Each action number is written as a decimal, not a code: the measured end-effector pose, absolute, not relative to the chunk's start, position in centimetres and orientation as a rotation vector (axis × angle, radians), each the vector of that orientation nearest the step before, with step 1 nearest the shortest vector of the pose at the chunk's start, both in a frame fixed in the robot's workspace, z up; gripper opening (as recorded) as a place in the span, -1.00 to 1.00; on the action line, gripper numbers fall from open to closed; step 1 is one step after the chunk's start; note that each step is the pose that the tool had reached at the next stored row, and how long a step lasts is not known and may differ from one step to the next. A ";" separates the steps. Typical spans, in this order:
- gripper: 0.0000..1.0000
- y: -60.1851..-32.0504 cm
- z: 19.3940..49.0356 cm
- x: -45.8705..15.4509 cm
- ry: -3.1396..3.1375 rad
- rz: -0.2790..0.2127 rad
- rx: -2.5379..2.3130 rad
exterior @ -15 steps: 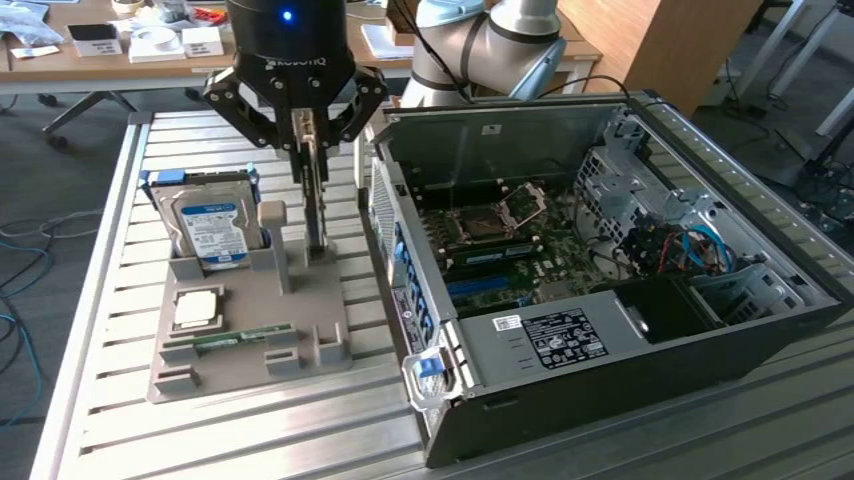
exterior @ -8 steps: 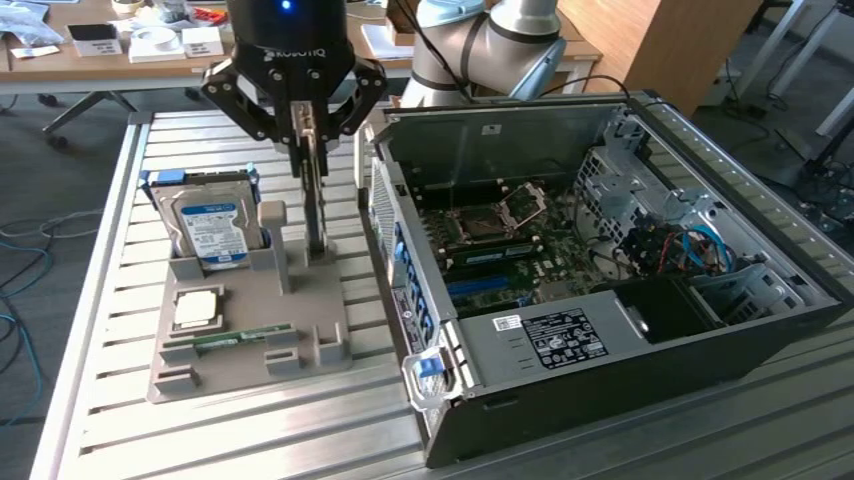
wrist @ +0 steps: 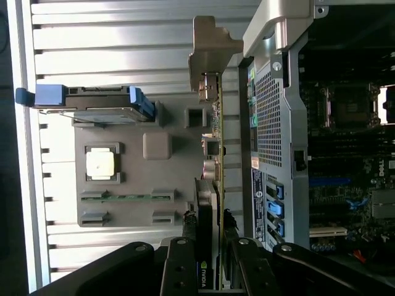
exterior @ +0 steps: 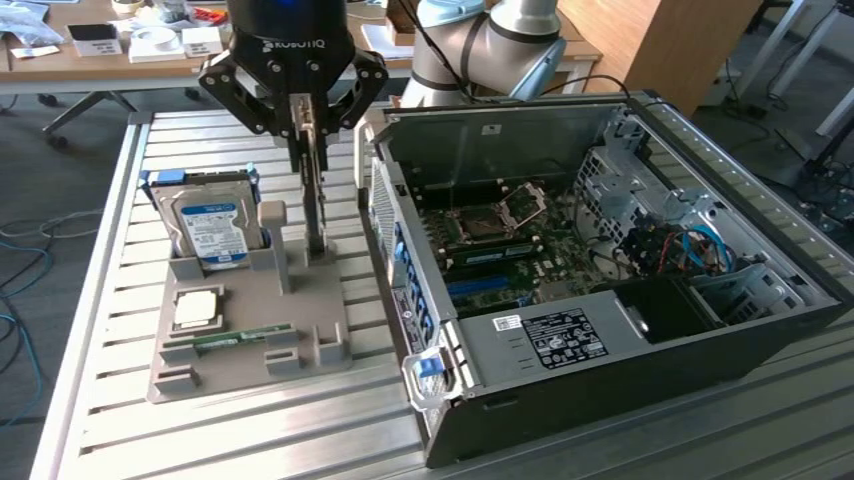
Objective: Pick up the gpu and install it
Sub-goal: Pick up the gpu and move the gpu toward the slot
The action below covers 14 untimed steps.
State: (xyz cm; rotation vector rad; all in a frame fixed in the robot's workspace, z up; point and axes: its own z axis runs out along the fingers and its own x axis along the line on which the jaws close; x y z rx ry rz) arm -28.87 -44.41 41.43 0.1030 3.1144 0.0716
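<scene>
Your black ROBOTIQ gripper [exterior: 311, 130] is clamped on the one black NVIDIA-marked gpu [exterior: 314, 200]. The card stands upright on edge, silver bracket farthest from the fingers, low end in the air above the grey plastic holder [exterior: 307, 310]. There sit one blue-labelled silver hard drive [exterior: 214, 225] and one green RAM stick [exterior: 240, 338]; beyond, one open black computer case [exterior: 694, 370].

You have one gpu [exterior: 315, 200] to count, clamped upright between two fingers [wrist: 180, 268]. Just beside the fingers lies one grey holder tray [exterior: 307, 300]. It carries one hard drive [exterior: 214, 225], one processor chip [exterior: 196, 308] and one RAM stick [exterior: 240, 338]. On the fingers' other side stands one open computer case [exterior: 641, 350]. One slatted tabletop [exterior: 107, 420] carries them all.
</scene>
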 end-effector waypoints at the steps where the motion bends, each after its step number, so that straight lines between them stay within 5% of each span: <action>1: -0.47 -44.4 41.4 -28.9 3.114 0.072 0.103; 14: -0.47 -44.4 41.4 -28.6 3.114 0.072 0.103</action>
